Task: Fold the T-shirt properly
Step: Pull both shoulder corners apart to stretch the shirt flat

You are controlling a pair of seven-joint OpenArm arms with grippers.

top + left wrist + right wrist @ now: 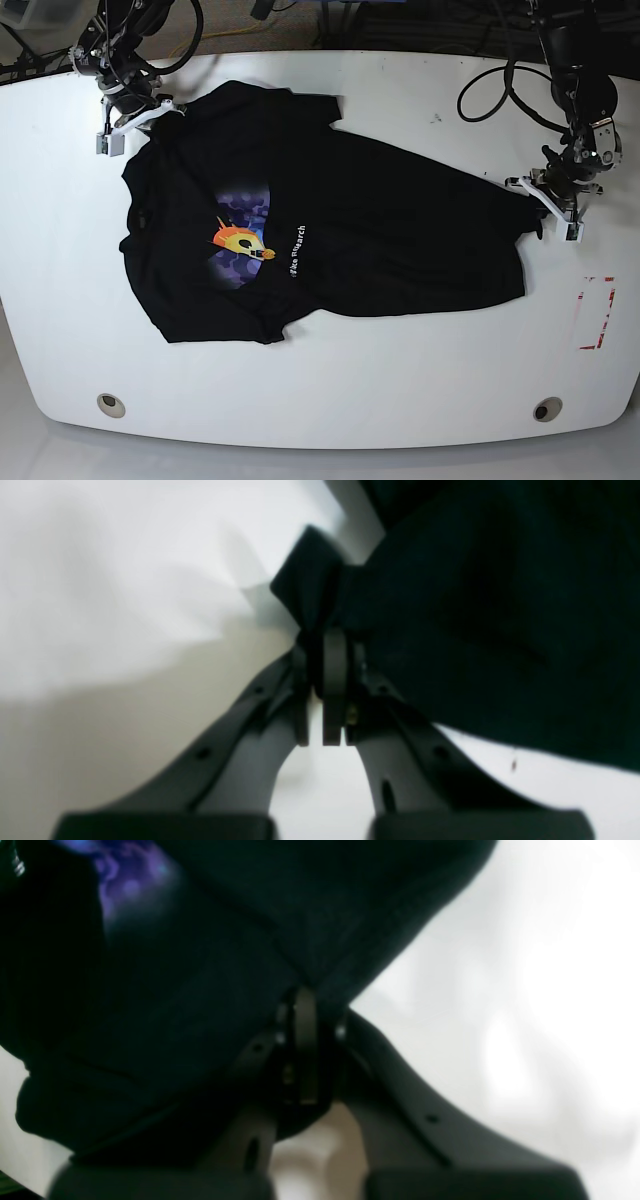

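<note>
**A:** White tabletop fills the base view, rounded corners, cables spilling over the far edge. Big black short-sleeved cloth T-shirt is spread across the middle, kinda rumpled, print side up: orange-yellow spiky smiley face on a purple-blue patch, with small white lettering just right of it. Red-outlined rectangle mark sits at the right edge of the table, well apart from the shirt.

**B:** And the arms in that view?

**A:** Left gripper is at the right side of the frame, right on the shirt's edge. Right gripper is at the upper left, touching the shirt's corner there. Too small to judge the jaws from here.

**B:** Left wrist cam any clearer?

**A:** Blurry, but yeah. Left gripper has its dark fingers pressed together, with a bunched fold of the black shirt pinched at the tips. Cloth fans out to the upper right; the pale table takes up the left half.

**B:** Right wrist?

**A:** Same deal. Right gripper is clamped on a pulled-up peak of the shirt, with fabric draping to the left and over the top. A bit of the purple print peeks in at the upper left. White table blurs out on the right.
</note>
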